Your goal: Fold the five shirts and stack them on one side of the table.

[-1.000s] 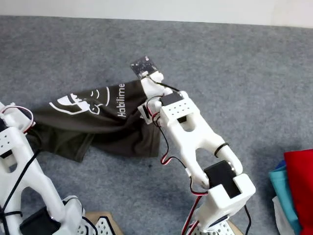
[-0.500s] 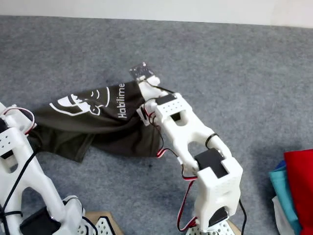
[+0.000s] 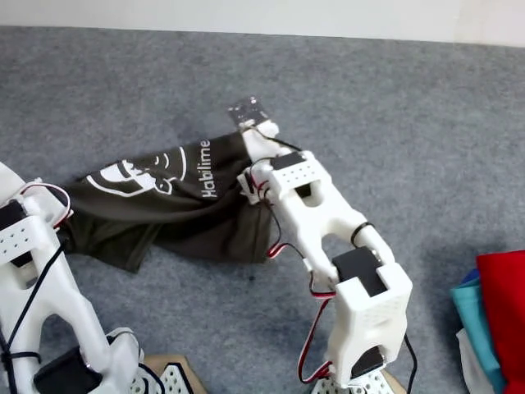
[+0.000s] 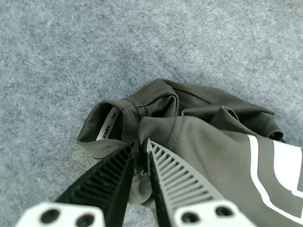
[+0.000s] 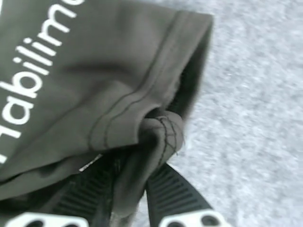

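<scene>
Folding has hardly begun, I judge: the dark olive shirt with white print (image 3: 176, 201) lies crumpled at the left-middle of the grey carpeted bench (image 3: 410, 123).

The left gripper (image 4: 141, 145) is clamped on its collar end, and the right gripper (image 5: 135, 172) pinches a hem corner. A heap of red, teal and white cloth (image 3: 492, 312) waits at the right edge; whether it is folded, I cannot tell. Much bare bench lies between.

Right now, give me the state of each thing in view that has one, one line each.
dark shirt, unfolded and rumpled on the table, held at both ends.
left gripper, jaws shut on the shirt's collar end.
right gripper, jaws shut on the shirt's hem.
shirt pile, stacked at the table's edge, red on top.
</scene>
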`<act>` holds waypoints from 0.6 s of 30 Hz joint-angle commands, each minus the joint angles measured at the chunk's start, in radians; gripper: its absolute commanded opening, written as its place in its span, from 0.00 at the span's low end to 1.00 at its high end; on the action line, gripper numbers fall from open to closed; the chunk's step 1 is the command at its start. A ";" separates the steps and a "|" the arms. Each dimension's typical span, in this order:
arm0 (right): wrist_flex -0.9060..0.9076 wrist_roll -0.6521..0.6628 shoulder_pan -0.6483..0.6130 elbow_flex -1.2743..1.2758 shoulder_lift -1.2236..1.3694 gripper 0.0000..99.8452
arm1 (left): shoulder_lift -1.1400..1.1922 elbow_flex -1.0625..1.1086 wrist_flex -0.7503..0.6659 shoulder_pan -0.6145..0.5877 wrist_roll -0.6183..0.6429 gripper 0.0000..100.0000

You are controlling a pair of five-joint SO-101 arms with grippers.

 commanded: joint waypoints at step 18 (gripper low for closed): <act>0.051 0.002 0.197 0.255 -1.001 0.01 | -0.012 -0.489 0.265 0.128 0.061 0.01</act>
